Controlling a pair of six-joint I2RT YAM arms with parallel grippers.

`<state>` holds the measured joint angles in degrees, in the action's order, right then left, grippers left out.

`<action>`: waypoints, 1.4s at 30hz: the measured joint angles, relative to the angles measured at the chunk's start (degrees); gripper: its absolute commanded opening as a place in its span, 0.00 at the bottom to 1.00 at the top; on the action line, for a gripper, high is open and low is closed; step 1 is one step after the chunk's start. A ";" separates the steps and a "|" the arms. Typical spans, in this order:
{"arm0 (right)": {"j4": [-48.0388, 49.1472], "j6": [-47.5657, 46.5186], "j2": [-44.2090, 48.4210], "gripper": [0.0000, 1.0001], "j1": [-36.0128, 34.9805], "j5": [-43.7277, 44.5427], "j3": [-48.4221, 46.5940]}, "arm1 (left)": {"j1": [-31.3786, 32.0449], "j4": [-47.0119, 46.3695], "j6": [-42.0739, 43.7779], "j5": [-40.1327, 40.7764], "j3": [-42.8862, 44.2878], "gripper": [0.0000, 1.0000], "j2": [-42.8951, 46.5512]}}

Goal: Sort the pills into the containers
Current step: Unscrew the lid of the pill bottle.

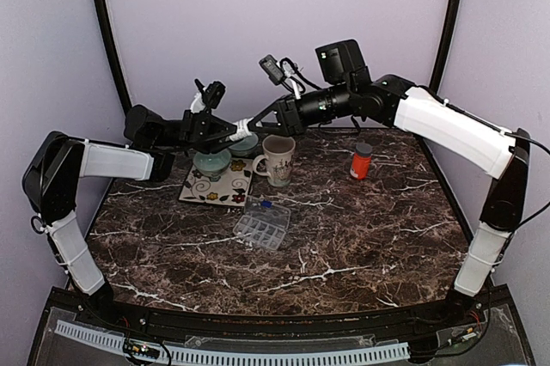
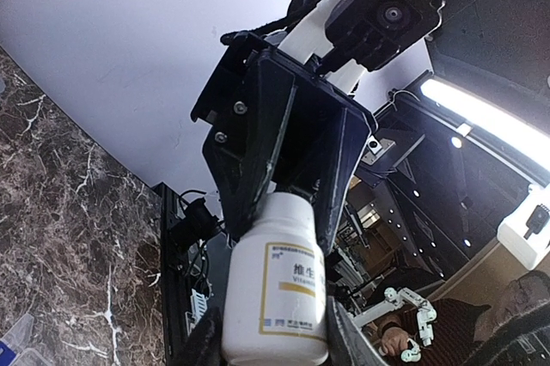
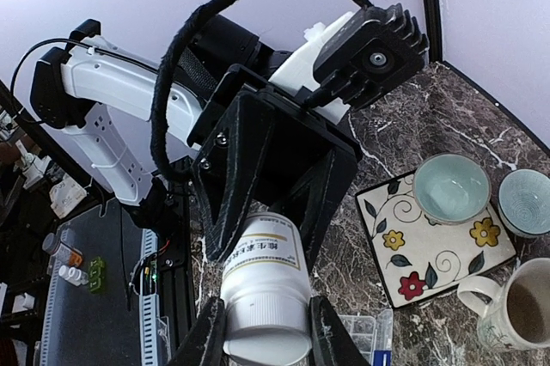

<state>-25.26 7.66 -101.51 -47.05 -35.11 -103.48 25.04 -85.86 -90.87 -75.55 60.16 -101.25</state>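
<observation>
The white pill bottle [image 1: 246, 125] is held in the air above the bowls [image 1: 212, 162], well over the tabletop [image 1: 344, 228]. The left jaws and the right jaws are both clamped on it, one at each end. The clear pill box [image 1: 262, 227] lies near the mug [image 1: 277, 160].

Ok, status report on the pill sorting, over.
Left tool and right tool both shut on white plastic pill bottle, held midair between them. Clear plastic pill organiser on table, untouched. Nothing seen blocking.
</observation>
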 measured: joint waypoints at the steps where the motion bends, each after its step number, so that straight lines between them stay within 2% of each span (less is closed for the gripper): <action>1: 0.02 -0.13 0.17 0.12 -0.22 0.24 0.00 | -0.04 -0.72 -0.83 -0.33 0.11 0.00 0.00; 7: 0.55 0.13 0.55 0.19 -0.55 0.24 0.02 | -0.07 -2.78 -3.02 -0.81 0.55 0.00 0.00; 10: 0.59 0.42 0.55 0.31 -0.55 -0.07 0.02 | -0.07 -2.99 -3.65 -0.96 0.55 0.00 0.00; 16: 0.37 1.95 0.48 0.48 -0.55 -0.87 0.02 | -0.02 -4.15 -4.48 -0.98 0.70 0.00 0.00; 26: 0.35 4.81 0.46 0.55 -0.55 -1.18 0.02 | 0.17 -5.53 -4.00 -1.25 0.83 0.00 0.00; 32: 0.39 6.29 0.48 0.56 -0.55 -1.22 0.46 | 0.20 -4.76 -0.35 -1.40 0.83 0.00 0.02; 42: 2.58 11.72 1.88 0.58 -0.04 -1.44 5.42 | -0.15 9.99 15.72 0.09 0.17 0.00 4.20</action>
<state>-22.68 19.38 -99.63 -47.09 -36.56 -98.06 24.88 -75.88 -75.16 -75.46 60.34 -97.06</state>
